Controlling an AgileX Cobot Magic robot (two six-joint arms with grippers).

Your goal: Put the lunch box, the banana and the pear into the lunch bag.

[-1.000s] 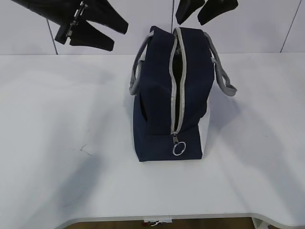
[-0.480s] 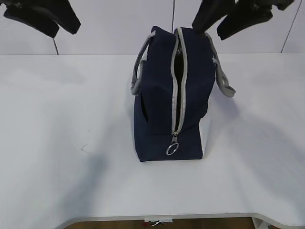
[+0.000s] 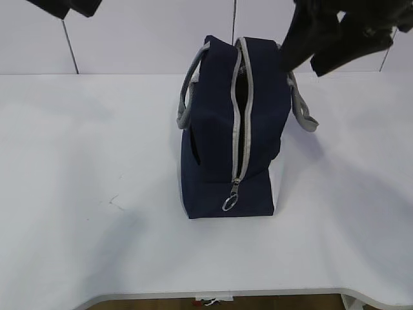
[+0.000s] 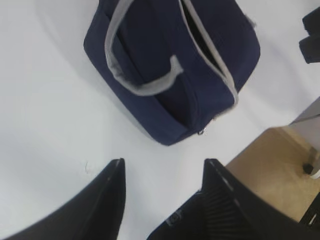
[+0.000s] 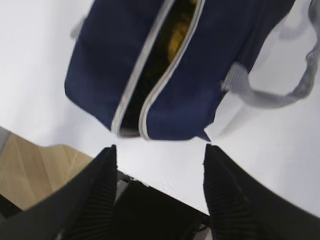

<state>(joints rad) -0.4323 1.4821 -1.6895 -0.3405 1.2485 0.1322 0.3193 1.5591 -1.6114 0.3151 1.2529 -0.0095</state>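
The navy lunch bag (image 3: 213, 129) stands upright mid-table, its grey zipper open along the top, with the ring pull (image 3: 229, 203) hanging at the near end. It also shows in the left wrist view (image 4: 200, 90) and the right wrist view (image 5: 110, 60). Through the slit I see something yellow (image 5: 177, 37); I cannot tell whether it is the banana or the pear. The lunch box is hidden. My right gripper (image 3: 303, 64) is open and empty, high beside the bag's far right handle (image 3: 303, 113). My left gripper (image 4: 162, 162) is open and empty, high at the far left.
The white table's front edge (image 3: 226, 294) runs along the bottom. Brown floor (image 4: 270, 160) shows beyond the table edge in both wrist views. A white wall stands behind the table.
The left gripper has risen up and left, almost out of the exterior view. The right gripper has moved right and slightly down, past the bag's top. The ring pull has swung a little left.
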